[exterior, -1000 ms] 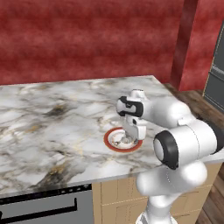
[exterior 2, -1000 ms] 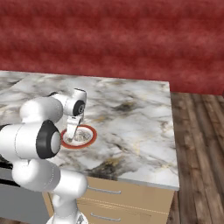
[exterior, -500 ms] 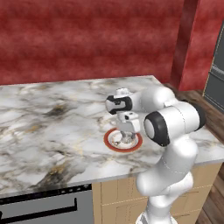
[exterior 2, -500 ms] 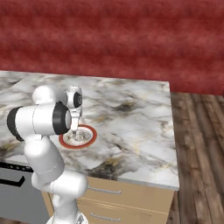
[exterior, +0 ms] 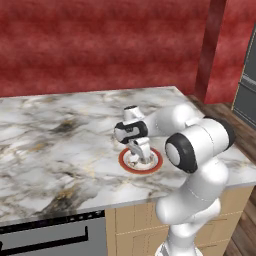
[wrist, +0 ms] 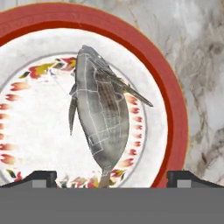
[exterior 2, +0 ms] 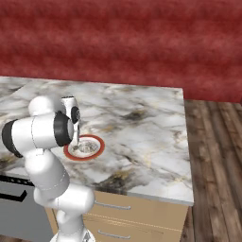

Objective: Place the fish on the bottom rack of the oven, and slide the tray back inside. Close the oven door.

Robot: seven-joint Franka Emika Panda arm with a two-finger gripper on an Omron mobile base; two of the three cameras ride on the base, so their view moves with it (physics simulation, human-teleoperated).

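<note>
A small grey-silver fish (wrist: 103,122) lies on a white plate with a red rim (wrist: 175,113). The plate (exterior: 150,167) sits on the marble counter (exterior: 60,145) near its front edge. My gripper (exterior: 139,151) hangs just above the plate, pointing down at the fish. Its jaws are open, and the two dark fingertips (wrist: 41,176) stand wide apart on either side of the fish's tail end, holding nothing. From the right base view, the fish (exterior 2: 88,148) shows as a grey patch on the plate (exterior 2: 97,141). The oven, its bottom rack and its door are out of view.
Under the counter at the left is a grey appliance front (exterior: 45,240) with a dark top strip and a bar handle; what it is I cannot tell. Wooden drawers (exterior 2: 127,215) sit beside it. A dark tall unit (exterior: 247,85) stands at the far right, past a wooden floor (exterior 2: 212,156).
The arm has swung its elbow round and the hand has turned and sunk a little lower over the plate. The jaws have stayed open. The fish and plate have not moved.
</note>
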